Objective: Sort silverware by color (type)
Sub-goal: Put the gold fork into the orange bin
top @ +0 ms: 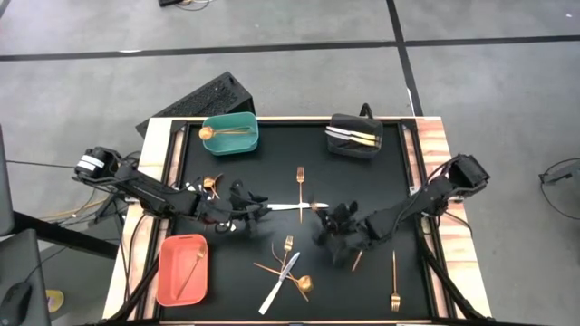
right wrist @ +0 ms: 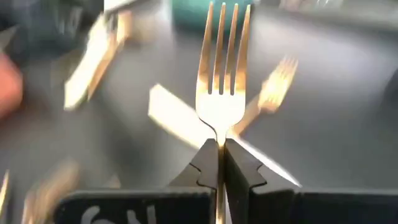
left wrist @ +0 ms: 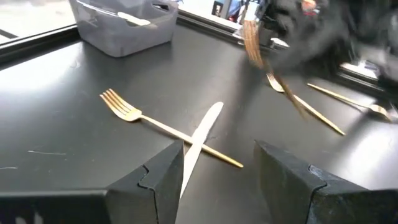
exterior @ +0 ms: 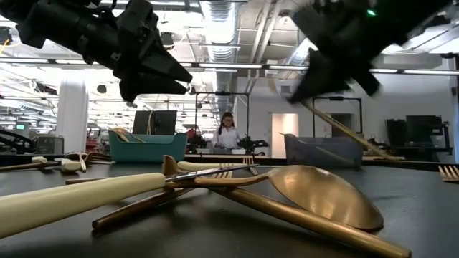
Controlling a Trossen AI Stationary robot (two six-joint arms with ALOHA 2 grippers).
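A grey concrete floor [top: 299, 81] fills the upper half of the high view, crossed by dark tape lines [top: 272, 50]; a black keyboard-like case [top: 195, 101] lies at the table's upper-left corner; cables [top: 562, 186] trail at the right edge; in the low view, ceiling ducts and strip lights [exterior: 222, 21] run overhead; a white column [exterior: 72, 115] stands at left; a person [exterior: 228, 132] sits mid-frame.

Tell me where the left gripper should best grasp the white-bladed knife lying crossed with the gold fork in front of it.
Probably the near end of the knife, coming straight down. It lies flat across the gold fork, so a grip clear of the crossing avoids catching the fork. The open left gripper already straddles that end.
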